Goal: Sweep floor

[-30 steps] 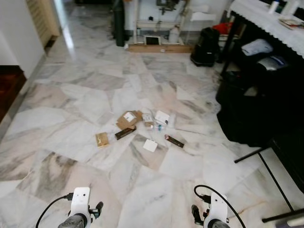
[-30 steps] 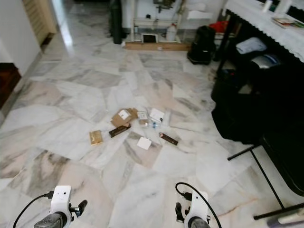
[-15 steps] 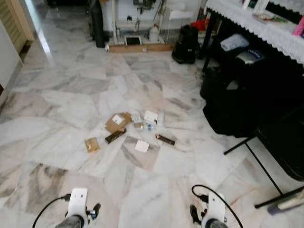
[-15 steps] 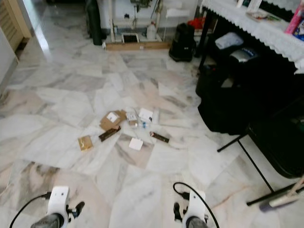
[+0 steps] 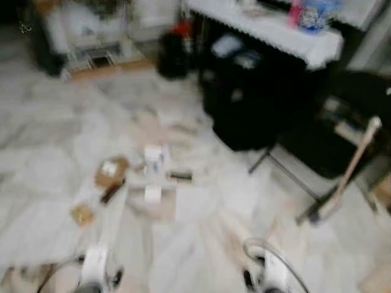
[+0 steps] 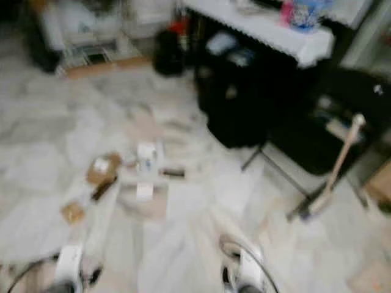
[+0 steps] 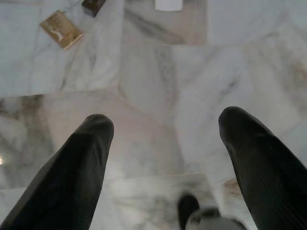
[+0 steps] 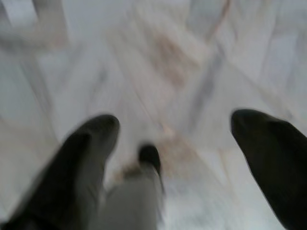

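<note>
Scattered litter [image 5: 143, 174] lies on the marble floor ahead: brown cardboard pieces, small boxes and a white card. A broom [image 5: 345, 177] with a pale handle leans at the right, its head on the floor beside dark furniture. Both arms hang low at the picture's bottom. My left gripper [image 7: 163, 122] is open over bare tiles; a tan packet [image 7: 61, 29] and the white card [image 7: 169, 5] lie beyond it. My right gripper [image 8: 175, 127] is open too, over blurred marble floor. Neither holds anything.
A table with a white lace cloth [image 5: 269, 33] stands at the back right, with a pink and a blue container [image 5: 308, 12] on it and black bags [image 5: 244, 104] beneath. Thin black stand legs [image 5: 287, 174] cross the floor near the broom. The eye views are blurred.
The whole view has swung to the right and blurred, so the camera moved. The broom and more of the table now show at the right. Both arms hang as before.
</note>
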`<state>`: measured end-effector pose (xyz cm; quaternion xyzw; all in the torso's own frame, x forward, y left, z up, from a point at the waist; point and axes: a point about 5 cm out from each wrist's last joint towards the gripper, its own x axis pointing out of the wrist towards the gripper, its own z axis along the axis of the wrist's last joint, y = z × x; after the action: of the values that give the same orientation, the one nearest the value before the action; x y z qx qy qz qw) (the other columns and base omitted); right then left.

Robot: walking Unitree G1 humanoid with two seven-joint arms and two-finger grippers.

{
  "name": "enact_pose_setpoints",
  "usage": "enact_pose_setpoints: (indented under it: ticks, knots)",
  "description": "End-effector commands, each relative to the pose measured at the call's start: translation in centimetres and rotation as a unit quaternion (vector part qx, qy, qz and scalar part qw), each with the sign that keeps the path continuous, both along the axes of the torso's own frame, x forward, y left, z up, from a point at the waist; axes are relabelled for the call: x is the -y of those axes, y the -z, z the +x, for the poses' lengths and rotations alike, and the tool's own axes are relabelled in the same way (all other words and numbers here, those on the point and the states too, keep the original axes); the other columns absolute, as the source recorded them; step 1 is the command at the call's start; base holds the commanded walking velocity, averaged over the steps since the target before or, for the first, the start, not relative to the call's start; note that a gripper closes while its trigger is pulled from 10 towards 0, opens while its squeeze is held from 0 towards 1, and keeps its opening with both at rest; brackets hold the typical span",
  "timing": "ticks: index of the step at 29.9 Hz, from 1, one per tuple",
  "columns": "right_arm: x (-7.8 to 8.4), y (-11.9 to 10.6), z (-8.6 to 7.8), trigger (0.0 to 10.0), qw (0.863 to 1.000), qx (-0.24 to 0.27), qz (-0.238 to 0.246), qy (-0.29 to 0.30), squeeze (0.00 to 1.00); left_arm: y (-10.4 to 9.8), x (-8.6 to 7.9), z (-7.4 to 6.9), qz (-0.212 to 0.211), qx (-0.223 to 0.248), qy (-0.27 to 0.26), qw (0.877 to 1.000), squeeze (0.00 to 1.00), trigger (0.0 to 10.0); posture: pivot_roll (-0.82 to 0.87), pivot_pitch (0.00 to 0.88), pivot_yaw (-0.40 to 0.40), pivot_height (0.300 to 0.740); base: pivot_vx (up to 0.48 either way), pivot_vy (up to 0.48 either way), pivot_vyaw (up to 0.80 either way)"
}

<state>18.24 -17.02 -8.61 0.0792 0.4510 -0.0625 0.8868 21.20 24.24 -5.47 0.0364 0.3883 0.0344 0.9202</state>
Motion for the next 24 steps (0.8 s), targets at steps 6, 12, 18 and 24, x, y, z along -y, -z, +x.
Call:
enact_pose_setpoints:
  ticks: [6, 12, 18, 24]
  knots:
    - [-0.4, -0.2, 0.4, 10.0, 1.0, 0.008, 0.002, -0.002, 0.0, 1.2, -0.8, -2.4, 0.002, -0.046, -0.013, 0.999, 0.0, 10.0, -0.02, 0.0, -0.043, 0.74, 0.0, 0.0, -0.69]
    - [-0.4, -0.2, 0.5, 10.0, 1.0, 0.009, -0.001, 0.0, 0.0, 1.3, -1.1, -2.8, 0.003, -0.05, -0.015, 0.999, 0.0, 10.0, -0.02, 0.0, -0.043, 0.74, 0.0, 0.0, -0.69]
    - [-0.4, -0.3, 0.6, 10.0, 1.0, 0.012, -0.003, 0.002, 0.0, 1.3, -1.3, -3.0, 0.003, -0.053, -0.017, 0.998, 0.0, 10.0, -0.02, 0.001, -0.042, 0.74, 0.0, 0.0, -0.68]
    - [-0.4, -0.3, 0.6, 10.0, 1.0, 0.013, -0.004, 0.004, 0.0, 1.4, -1.4, -3.3, 0.004, -0.055, -0.017, 0.998, 0.0, 10.0, -0.02, 0.002, -0.043, 0.74, 0.0, 0.0, -0.68]
